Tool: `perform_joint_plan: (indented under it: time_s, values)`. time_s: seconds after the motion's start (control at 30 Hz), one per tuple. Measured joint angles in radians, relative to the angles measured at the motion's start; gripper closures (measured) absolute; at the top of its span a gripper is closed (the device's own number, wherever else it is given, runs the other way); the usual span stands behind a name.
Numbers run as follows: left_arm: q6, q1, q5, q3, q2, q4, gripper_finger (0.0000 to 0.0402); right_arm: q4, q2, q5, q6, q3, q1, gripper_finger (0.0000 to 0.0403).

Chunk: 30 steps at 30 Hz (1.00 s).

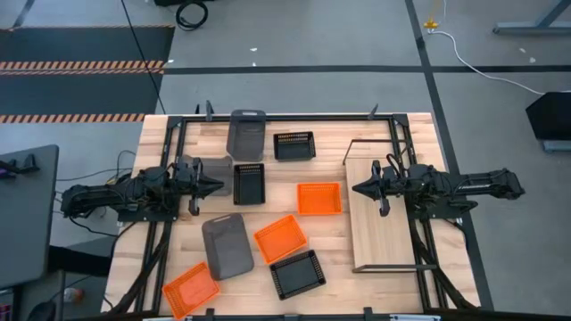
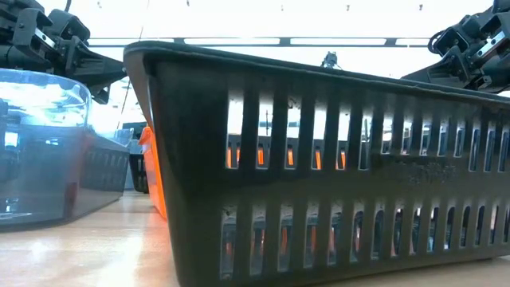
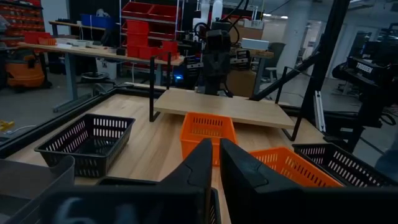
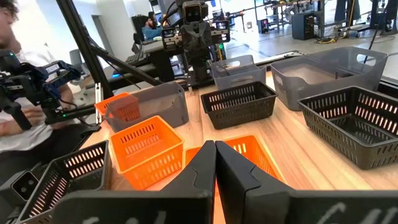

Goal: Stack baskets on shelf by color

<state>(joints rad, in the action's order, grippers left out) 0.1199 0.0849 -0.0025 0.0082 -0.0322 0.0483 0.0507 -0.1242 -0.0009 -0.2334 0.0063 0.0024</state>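
The shelf is seen right of centre, bare, while nine baskets are scattered across the table at centre and lower left. The right gripper is held pressed together at the shelf's left edge; the left gripper, likewise pressed together, is poised beside a black basket

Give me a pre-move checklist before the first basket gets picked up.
1. Shelf bare, ready for stacks: ok.
2. Left gripper empty, fingers together: ok, but must open to grasp.
3. Right gripper empty, shut, above the shelf's inner edge: ok.
4. Nearest target to the right gripper, the orange basket beside the shelf, upright and unobstructed: ok.
5. Black basket by the left gripper clear of the grey basket: cannot tell, they look touching.
6. All nine baskets on the table: ok.
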Motion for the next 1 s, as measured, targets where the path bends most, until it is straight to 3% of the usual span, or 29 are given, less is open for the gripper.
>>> perform_joint_plan:
  time_s: [1.0]
  values:
    - [0.000,0.000,0.000,0.000,0.000,0.000,0.0365,0.000,0.000,0.000,0.000,0.000,0.000,0.0386]
